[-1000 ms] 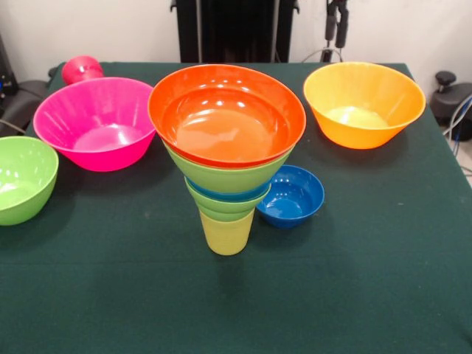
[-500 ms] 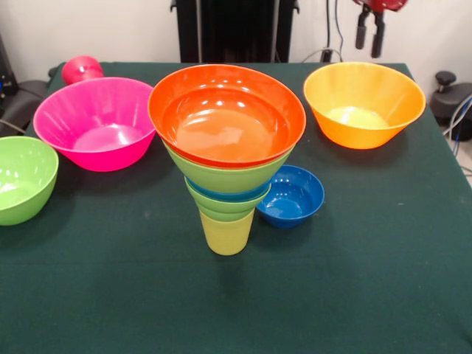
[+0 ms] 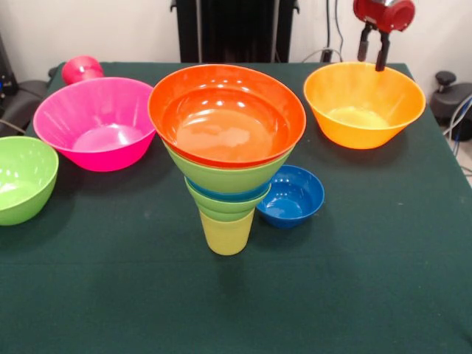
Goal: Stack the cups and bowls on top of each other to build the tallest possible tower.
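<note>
Open pincer (image 3: 373, 50) above yellow-orange bowl (image 3: 364, 105), tower (image 3: 227, 151) standing

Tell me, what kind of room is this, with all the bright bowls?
Probably a robotics lab, not a kitchen: a red robot gripper hangs over a dark green cloth-covered table, cables trail at the right edge, and glossy plastic bowls stand stacked on a pale yellow plastic cup.

A funnel-shaped tower (image 3: 227, 158) stands upright, down and left of the open pincer (image 3: 372, 51): yellow cup base, nested green and blue bowls, orange-red bowl on top. The yellow-orange bowl (image 3: 364, 105) sits directly below the pincer. A pink bowl (image 3: 96, 122) lies far left.
</note>
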You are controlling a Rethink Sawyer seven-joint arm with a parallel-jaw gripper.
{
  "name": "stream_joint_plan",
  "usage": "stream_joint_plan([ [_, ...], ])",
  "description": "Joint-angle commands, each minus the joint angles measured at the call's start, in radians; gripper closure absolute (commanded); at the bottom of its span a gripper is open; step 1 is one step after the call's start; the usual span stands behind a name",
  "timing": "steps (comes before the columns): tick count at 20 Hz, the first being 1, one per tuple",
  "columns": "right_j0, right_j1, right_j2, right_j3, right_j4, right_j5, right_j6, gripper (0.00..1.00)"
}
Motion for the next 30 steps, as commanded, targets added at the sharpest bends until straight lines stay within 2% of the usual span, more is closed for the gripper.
stream_joint_plan([
  [1,0.031,0.128,-0.086,-0.058,-0.048,-0.095,-0.035,0.00],
  [6,0.030,0.151,-0.126,-0.035,-0.055,-0.156,-0.060,0.00],
  [8,0.006,0.131,-0.119,-0.015,-0.062,-0.158,-0.082,0.00],
  [14,-0.002,0.083,-0.103,0.023,-0.048,-0.150,-0.097,0.00],
  [20,-0.051,0.012,-0.048,0.059,-0.034,-0.103,-0.119,0.00],
  [24,-0.103,-0.067,0.022,0.097,-0.009,-0.042,-0.146,0.00],
  [26,-0.117,-0.087,0.048,0.106,0.004,-0.021,-0.151,0.00],
  [27,-0.153,-0.098,0.067,0.110,0.001,-0.008,-0.169,0.00],
  [30,-0.161,-0.095,0.070,0.114,-0.004,-0.008,-0.163,0.00],
])
